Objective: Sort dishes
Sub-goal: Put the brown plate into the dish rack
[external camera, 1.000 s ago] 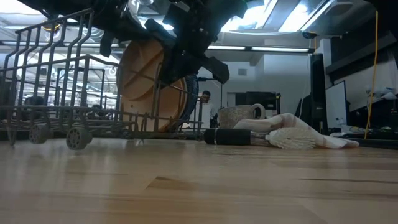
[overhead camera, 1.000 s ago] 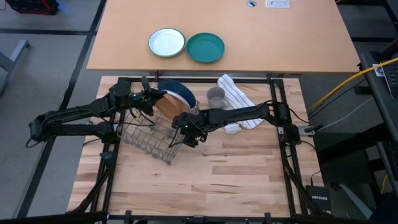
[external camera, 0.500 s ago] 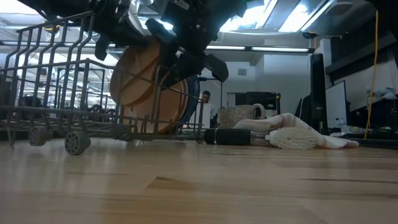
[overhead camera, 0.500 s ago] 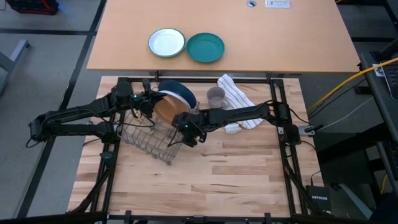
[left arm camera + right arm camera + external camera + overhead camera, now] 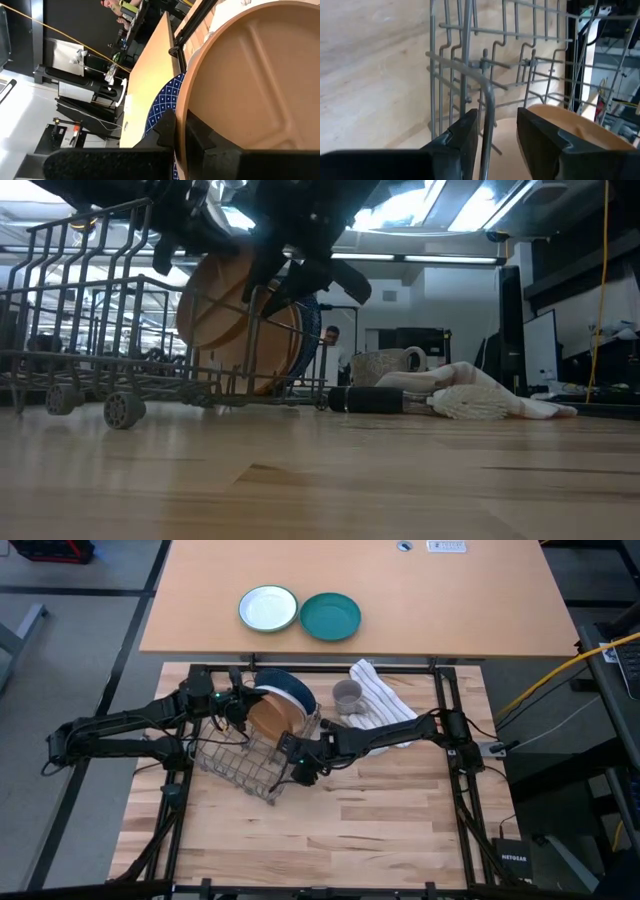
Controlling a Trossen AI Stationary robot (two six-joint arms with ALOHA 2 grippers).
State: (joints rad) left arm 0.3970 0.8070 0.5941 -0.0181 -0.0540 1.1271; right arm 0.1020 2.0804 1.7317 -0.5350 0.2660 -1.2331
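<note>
Roughly midway, judging by how things lie. On the wooden table, a wire dish rack near the left arm, already holding two of the dishes on edge at its far end. Foremost of them the brown wooden plate, not yet let go; just behind it and touching or nearly so, the dark blue dotted plate, seemingly settled. No sign of the salmon-pink plate, so probably still to be found and racked. Wooden plate standing on its rim and tilted back toward the blue one, hollow face turned to the table's near side and slightly upward, rim line running roughly across the table; being round, no true long axis. Left gripper at the rack's far left corner, clamped on that plate's rim, one finger on each face. Right gripper at the rack's near right edge, fingers spread to either side of a rim wire, gripping nothing.
</note>
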